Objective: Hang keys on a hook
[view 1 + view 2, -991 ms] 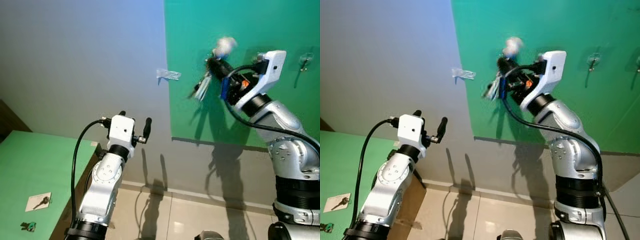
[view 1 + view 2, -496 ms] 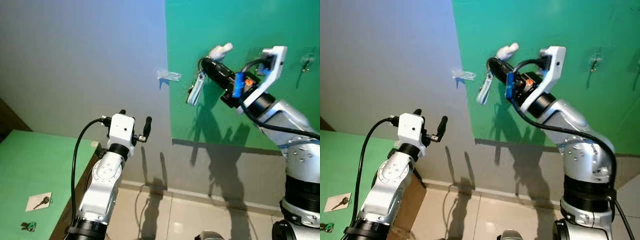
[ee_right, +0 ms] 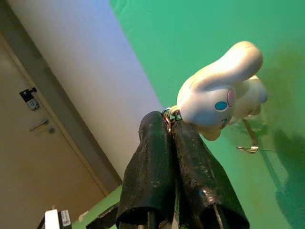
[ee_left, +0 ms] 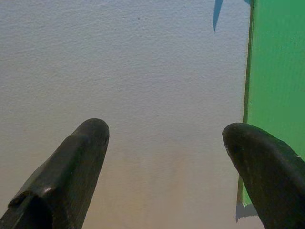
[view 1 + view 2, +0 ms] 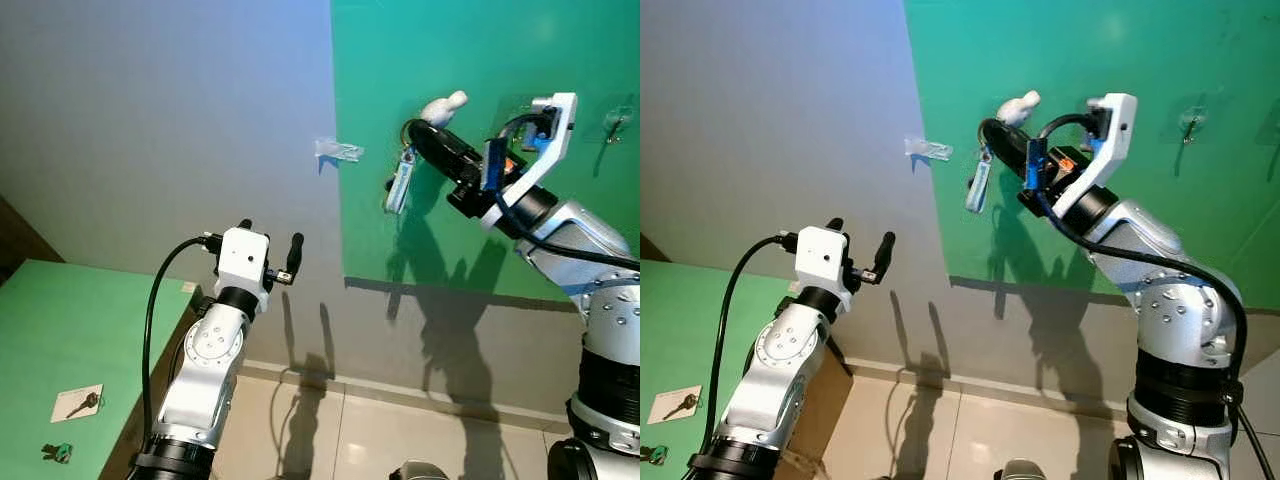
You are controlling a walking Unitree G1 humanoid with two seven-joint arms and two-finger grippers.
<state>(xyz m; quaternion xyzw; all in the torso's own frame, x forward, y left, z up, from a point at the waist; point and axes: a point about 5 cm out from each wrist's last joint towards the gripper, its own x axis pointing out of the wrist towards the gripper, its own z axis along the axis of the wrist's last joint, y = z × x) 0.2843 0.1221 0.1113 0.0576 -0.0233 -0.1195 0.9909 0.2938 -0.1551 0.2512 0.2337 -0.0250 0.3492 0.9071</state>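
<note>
Keys (image 5: 399,183) dangle below the right gripper (image 3: 172,125), whose fingers are pressed together on the ring, a white cartoon charm (image 3: 220,94) riding on top. It's raised against the green wall panel (image 5: 480,40), right beside a small wall hook (image 3: 249,141), presumably so the ring can slip over it. Down left of the hook, the left gripper (image 4: 167,143) idles, jaws spread, facing the grey wall (image 5: 160,120).

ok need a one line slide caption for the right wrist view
Right gripper, jaws shut on the key ring with its white charm, held up near a clear wall hook on the green panel.
</note>
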